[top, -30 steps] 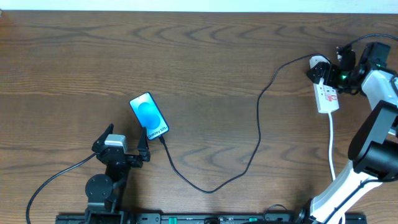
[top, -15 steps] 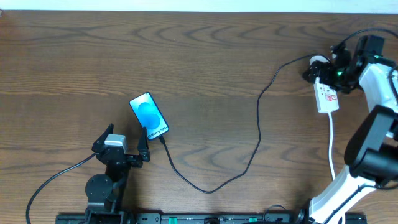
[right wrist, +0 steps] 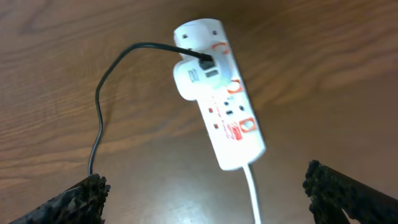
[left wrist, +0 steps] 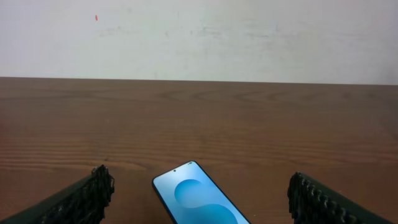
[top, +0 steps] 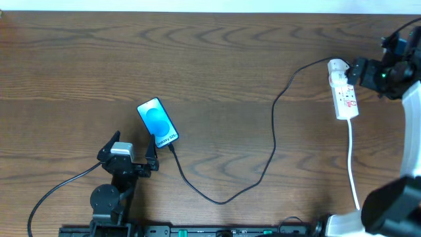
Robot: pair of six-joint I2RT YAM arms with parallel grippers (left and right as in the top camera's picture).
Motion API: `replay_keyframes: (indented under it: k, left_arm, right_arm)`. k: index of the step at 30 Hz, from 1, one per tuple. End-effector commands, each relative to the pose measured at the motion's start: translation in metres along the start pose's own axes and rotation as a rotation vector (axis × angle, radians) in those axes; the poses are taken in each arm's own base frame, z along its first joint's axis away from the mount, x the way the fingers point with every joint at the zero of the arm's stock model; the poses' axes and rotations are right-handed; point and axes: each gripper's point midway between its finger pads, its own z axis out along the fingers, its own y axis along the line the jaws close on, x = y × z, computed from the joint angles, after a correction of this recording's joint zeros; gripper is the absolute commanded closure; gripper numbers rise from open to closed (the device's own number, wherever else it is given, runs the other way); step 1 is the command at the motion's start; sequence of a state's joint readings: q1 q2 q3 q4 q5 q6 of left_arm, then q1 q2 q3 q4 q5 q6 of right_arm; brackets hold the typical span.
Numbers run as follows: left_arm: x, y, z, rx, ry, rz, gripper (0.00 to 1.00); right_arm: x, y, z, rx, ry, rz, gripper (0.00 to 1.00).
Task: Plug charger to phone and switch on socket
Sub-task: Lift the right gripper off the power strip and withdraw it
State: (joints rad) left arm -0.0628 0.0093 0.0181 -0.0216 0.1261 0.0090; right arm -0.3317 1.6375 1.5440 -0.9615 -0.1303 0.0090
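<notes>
Just nearside of the phone, your left claw hangs open, and the charger tip looks seated in the phone. Far right of the phone, your right claw gapes by the socket; I can't tell whether its switch is on. The worktop is brown wood-grain, with a pale wall beyond.

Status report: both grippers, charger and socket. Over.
Left gripper open, just short of phone. Right gripper open, clear of socket. Charger runs from phone to socket; switch state unreadable. Nothing in the way.
</notes>
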Motion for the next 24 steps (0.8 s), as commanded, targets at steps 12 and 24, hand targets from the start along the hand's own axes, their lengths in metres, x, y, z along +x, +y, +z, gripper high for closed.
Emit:
replay_keyframes:
  k: [12,24]
  left_arm:
    - [0.015,-0.003,0.001,0.022,0.047,0.014,0.09]
    - [0.015,-0.003,0.001,0.022,0.047,0.014,0.09]
  right_arm:
    - [0.015,0.003,-0.100,0.048,-0.127,0.024,0.01]
    - [0.023,0.004,-0.103,0.048,-0.104,0.027,0.01]
